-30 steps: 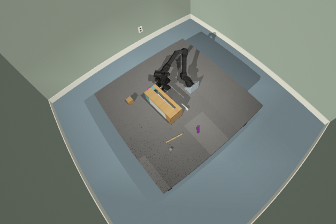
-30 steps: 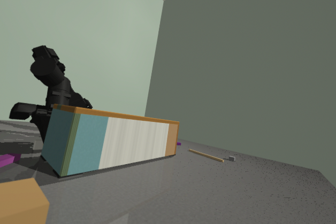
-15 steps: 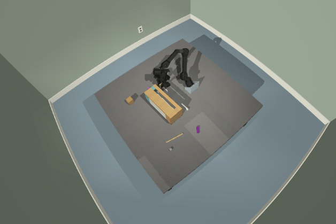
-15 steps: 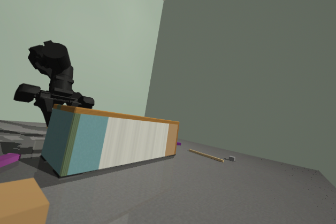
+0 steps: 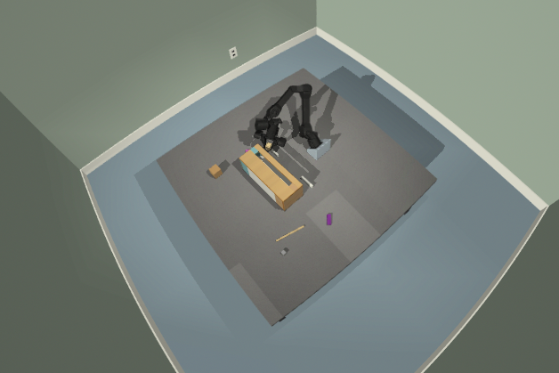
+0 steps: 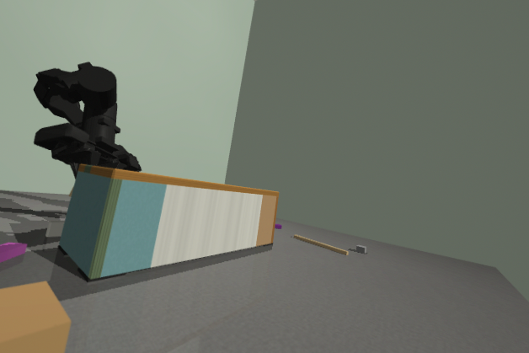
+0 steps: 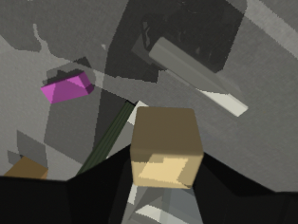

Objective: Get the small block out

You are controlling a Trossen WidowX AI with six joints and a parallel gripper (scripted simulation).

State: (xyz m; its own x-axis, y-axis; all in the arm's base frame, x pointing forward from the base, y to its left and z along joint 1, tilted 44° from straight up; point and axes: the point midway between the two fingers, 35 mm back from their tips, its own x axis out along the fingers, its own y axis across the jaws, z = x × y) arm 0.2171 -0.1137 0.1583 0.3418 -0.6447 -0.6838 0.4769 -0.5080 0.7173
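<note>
The small tan block (image 5: 268,145) (image 7: 166,133) is between the fingers of my gripper (image 5: 269,147) (image 7: 162,151), which is shut on it. A sliver of the block (image 6: 71,191) also shows past the box's left edge in the exterior view, above the table. The clear-fronted box (image 5: 271,176) (image 6: 205,222) stands upright, with an orange top, teal panels and a pale front. The gripper and block are close behind its teal end, outside it. The green striped box edge (image 7: 108,138) shows just left of the block in the wrist view. The fingertips are mostly hidden in the exterior view.
A pale bar (image 7: 199,76) lies near the gripper; another (image 5: 307,181) lies behind the box. A magenta block (image 6: 13,251) (image 7: 66,88) and orange cube (image 5: 215,171) (image 6: 29,314) lie beyond the teal end. A stick (image 5: 290,232), grey cube (image 5: 284,251) and purple block (image 5: 328,219) lie beyond the other end.
</note>
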